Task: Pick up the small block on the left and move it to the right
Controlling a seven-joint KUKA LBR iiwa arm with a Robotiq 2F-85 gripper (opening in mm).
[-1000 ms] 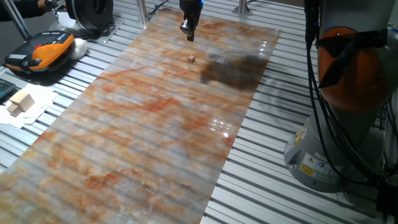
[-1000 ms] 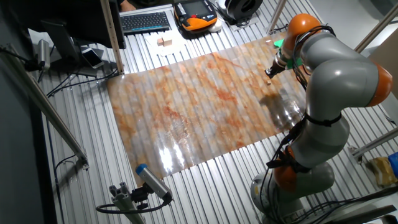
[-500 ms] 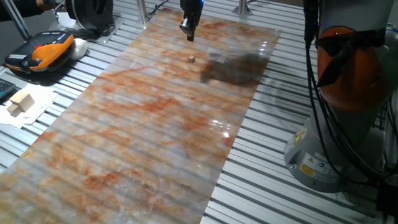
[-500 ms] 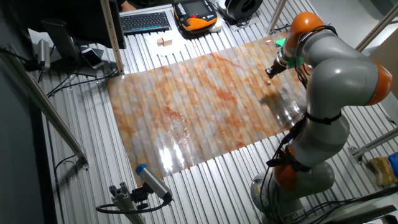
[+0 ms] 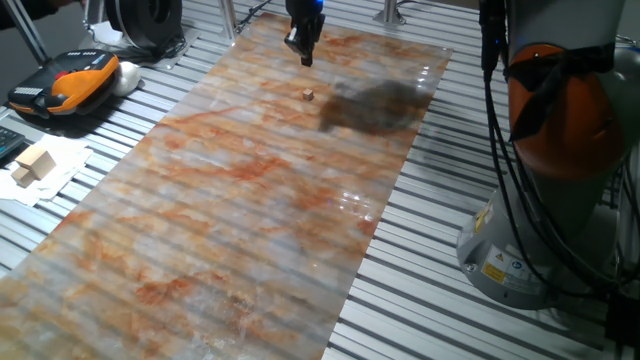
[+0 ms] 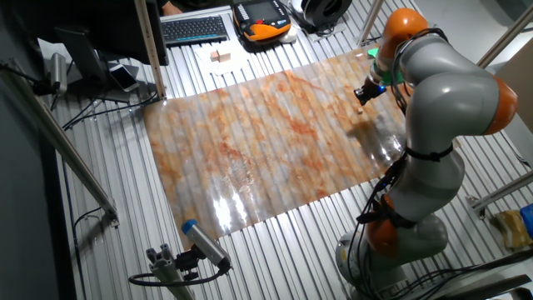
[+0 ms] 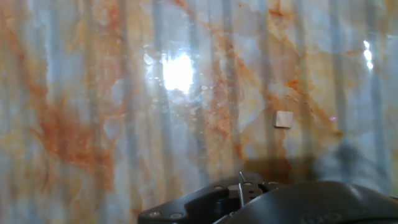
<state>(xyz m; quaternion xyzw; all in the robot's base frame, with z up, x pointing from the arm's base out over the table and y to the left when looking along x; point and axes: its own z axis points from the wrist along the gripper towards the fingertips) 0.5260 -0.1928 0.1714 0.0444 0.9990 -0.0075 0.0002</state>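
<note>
Grey-and-orange rounded arm point(image 6: 450, 75) with black cables point(image 5: 500, 150) and a dark hand point(image 5: 303, 40).

Bright overhead glare on mat point(image 7: 177, 71), soft blur

gripper point(image 5: 304, 52): top cut off by frame edge, fingers too small to tell if parted | hand view: fingertips out of frame, only dark housing point(image 7: 273, 202) at bottom edge | small block point(image 6: 359, 107): barely a speck, apart from gripper | robot base point(image 5: 540, 250): cropped right
</note>
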